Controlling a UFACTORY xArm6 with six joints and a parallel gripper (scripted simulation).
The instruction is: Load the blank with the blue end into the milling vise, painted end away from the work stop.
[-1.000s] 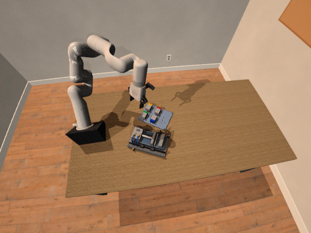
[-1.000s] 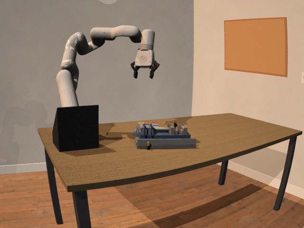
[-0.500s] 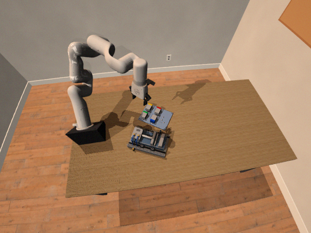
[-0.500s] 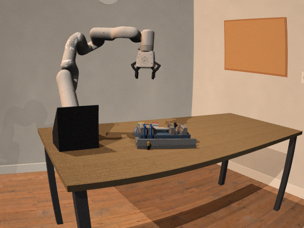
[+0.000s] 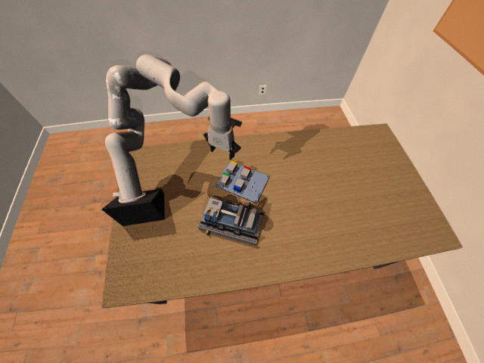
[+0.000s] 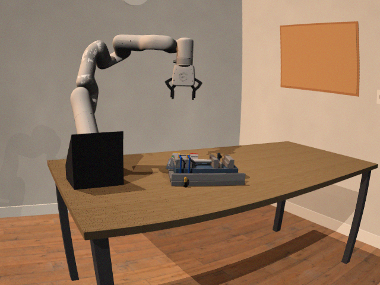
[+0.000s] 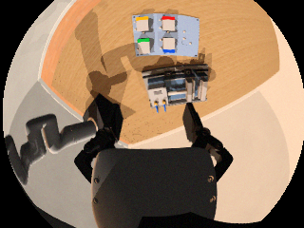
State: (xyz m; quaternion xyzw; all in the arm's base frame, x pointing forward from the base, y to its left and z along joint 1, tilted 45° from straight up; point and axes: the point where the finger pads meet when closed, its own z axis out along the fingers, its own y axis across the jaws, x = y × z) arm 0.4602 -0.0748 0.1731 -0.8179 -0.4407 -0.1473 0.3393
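Four grey blanks lie on the light blue infeed plate point(image 5: 261, 178) point(image 7: 192, 22). The blank with the blue end point(image 5: 238, 184) point(image 7: 169, 45) is in the row nearer the vise, beside the green-ended one point(image 5: 224, 178) point(image 7: 144, 45). The yellow-ended blank point(image 5: 232, 167) point(image 7: 143, 25) and the red-ended blank point(image 5: 245, 172) point(image 7: 169, 23) lie behind them. The milling vise point(image 5: 231, 218) point(image 6: 203, 171) point(image 7: 177, 85) stands just in front of the plate, with nothing between its jaws. My gripper point(image 5: 224, 150) point(image 6: 183, 96) point(image 7: 152, 110) is open and empty, pointing down, high above the plate's far left side.
The vise's hose-fitted block point(image 5: 213, 206) is at its left end and the plain end block point(image 5: 252, 219) at its right. The arm's black base point(image 5: 136, 206) point(image 6: 95, 159) stands left of the vise on the wooden table point(image 5: 352, 195) point(image 6: 291, 162).
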